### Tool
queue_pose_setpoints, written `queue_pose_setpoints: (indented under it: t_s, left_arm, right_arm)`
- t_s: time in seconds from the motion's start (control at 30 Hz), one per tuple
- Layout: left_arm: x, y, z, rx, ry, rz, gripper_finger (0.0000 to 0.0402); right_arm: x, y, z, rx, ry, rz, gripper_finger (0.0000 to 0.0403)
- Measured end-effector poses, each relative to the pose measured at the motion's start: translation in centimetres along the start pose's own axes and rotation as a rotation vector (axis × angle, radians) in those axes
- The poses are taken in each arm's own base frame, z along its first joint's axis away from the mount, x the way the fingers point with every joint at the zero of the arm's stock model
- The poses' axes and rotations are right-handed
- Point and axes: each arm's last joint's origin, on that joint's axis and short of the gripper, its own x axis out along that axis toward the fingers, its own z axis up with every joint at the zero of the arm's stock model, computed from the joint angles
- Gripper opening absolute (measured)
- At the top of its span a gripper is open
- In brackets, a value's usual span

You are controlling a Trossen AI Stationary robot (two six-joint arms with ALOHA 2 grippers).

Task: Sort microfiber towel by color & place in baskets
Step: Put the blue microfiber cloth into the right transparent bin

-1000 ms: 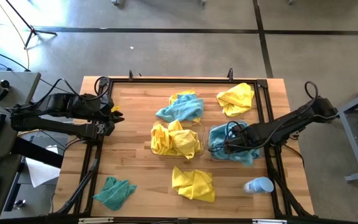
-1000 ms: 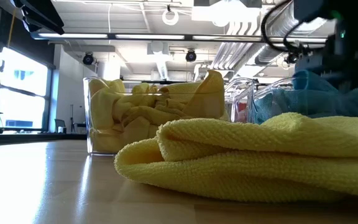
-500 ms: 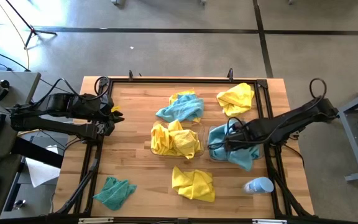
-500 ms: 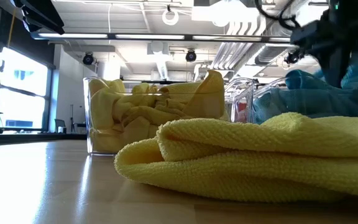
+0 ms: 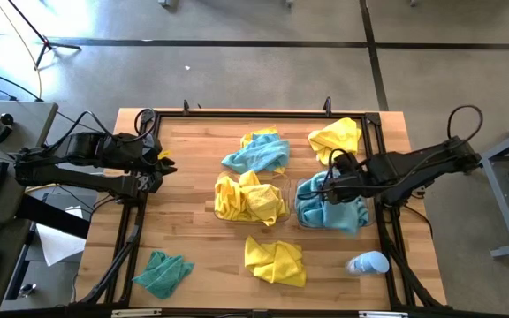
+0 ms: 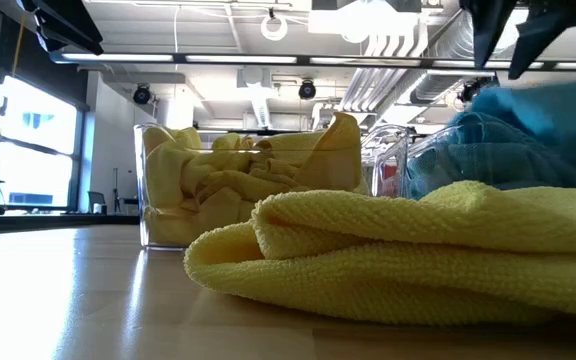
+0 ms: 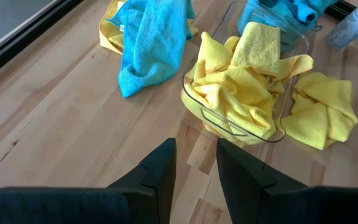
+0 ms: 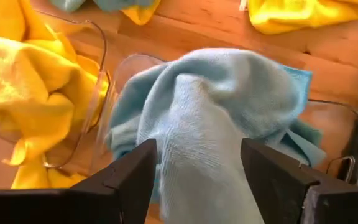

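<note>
Wooden worktop (image 5: 193,221) under a straight-down camera, black frame around it, concrete floor beyond. Two clear baskets sit side by side at the middle: the left basket (image 5: 283,196) is stuffed with yellow towels (image 5: 247,199), the right basket (image 5: 300,212) holds a heap of blue towels (image 5: 330,212) that spills over its front wall.

Right gripper (image 5: 332,181) hangs just over that blue heap, fingers spread wide and holding nothing; its wrist view shows the blue cloth lying loose between the two dark fingers (image 8: 129,180), not pinched. I'd judge that towel delivered.

Left gripper (image 5: 160,164) waits at the far left edge of the worktop, well apart from the cloths, fingers narrowly parted and empty.

Unsorted yet: a blue towel (image 5: 256,155) lying over a yellow one just beyond the yellow basket, a yellow towel (image 5: 336,139) far right, another yellow towel (image 5: 275,261) near the front edge, and a teal towel (image 5: 163,273) at the near left corner. A white and blue bottle (image 5: 368,263) lies near right.

How will they handle? Soft, light, limp cloth that will drape and trail from the fingers, no risk of breaking. Best take looks like a pinch on a raised fold or ridge at the top of a crumple, not a flat edge. The blue one on yellow needs care: grab its high fold only, or the yellow underneath may come along.
</note>
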Motion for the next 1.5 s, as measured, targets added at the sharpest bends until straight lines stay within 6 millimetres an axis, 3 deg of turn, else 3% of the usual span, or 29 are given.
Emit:
queue_pose_setpoints:
  t_s: [0.23,0.43,0.83,1.0,1.27,1.5]
  left_arm:
    - [0.0,0.0,0.0,0.000,0.000,0.000,0.0101]
    - [0.0,0.0,0.0,0.000,0.000,0.000,0.0101]
    - [0.0,0.0,0.0,0.002,-0.001,0.003,0.0101]
    - [0.0,0.0,0.0,0.001,-0.001,0.003,0.0101]
    - [0.0,0.0,0.0,-0.001,-0.001,0.003,0.0101]
    - [0.0,0.0,0.1,-0.011,-0.013,-0.002,0.0101]
  right_arm:
    - [-0.6,-1.0,-0.2,0.089,0.177,-0.108,0.0232]
    - [-0.5,0.6,-1.5,0.099,0.296,0.002,0.0220]
    - [3.3,2.8,-3.6,-0.016,0.312,-0.262,0.0077]
    - [4.1,1.2,-3.7,0.020,0.257,-0.266,0.0009]
    - [9.1,-3.1,-4.9,0.223,0.272,-0.082,0.0003]
    - [14.2,-5.7,-5.5,0.284,0.282,-0.135,0.0001]
